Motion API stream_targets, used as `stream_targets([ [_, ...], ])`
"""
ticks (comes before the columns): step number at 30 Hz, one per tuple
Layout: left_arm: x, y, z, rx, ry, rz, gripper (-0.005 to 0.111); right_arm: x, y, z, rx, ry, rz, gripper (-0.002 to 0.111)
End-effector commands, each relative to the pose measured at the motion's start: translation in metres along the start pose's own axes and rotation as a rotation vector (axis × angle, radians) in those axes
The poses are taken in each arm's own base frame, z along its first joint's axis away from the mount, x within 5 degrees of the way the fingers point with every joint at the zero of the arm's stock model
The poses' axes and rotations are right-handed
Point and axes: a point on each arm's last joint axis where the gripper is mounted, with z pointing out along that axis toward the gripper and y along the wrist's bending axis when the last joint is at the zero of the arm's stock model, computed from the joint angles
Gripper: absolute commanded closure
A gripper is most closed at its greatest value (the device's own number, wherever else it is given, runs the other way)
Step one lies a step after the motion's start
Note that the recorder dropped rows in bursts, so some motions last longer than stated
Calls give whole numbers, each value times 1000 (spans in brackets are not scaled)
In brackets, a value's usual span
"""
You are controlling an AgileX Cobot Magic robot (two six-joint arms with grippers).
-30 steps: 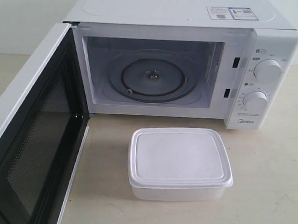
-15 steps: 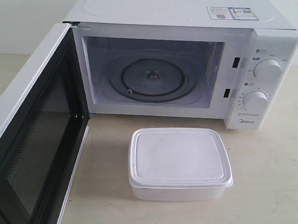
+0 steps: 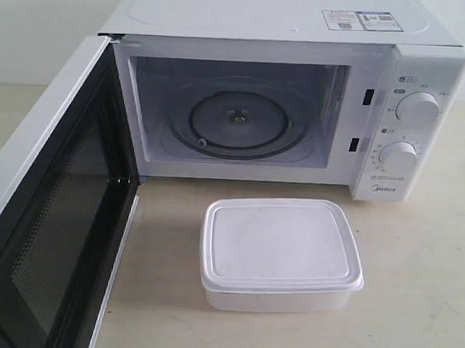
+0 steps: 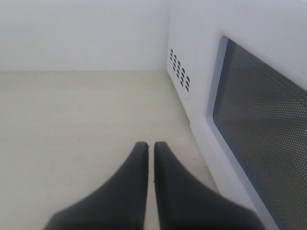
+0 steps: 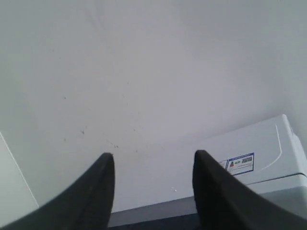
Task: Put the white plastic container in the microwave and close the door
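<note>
The white plastic container (image 3: 279,250) sits lidded on the table in front of the microwave (image 3: 249,11). The door (image 3: 58,219) is swung wide open to the left, and the glass turntable (image 3: 237,121) inside is bare. Neither gripper shows in the exterior view. My left gripper (image 4: 150,143) is shut with nothing between its fingers, low over the table beside the door's outer mesh window (image 4: 264,115). My right gripper (image 5: 152,155) is open and empty, raised toward the wall above the microwave's top (image 5: 268,143). The container is out of both wrist views.
Two round dials (image 3: 417,108) (image 3: 398,157) sit on the microwave's right panel. The beige table (image 3: 413,308) extends around the container. Vent holes (image 4: 179,72) mark the microwave's side past the door. A sticker (image 5: 240,164) lies on the microwave's top.
</note>
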Motion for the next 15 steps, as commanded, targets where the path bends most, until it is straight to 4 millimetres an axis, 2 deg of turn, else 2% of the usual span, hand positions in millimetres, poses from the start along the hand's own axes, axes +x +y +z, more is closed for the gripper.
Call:
stream_targets([
  [1, 0, 0, 0, -3, -3, -7, 102, -10, 0, 32, 45, 92, 16, 63],
  [4, 0, 0, 0, -3, -3, -7, 102, -12, -2, 51, 54, 136, -14, 63],
  [9, 0, 0, 0, -3, -3, -7, 102, 3, -3, 67, -10, 196, 86, 63],
  [15, 0, 0, 0, -3, -3, -7, 102, 34, 2, 85, -218, 371, 129, 63],
])
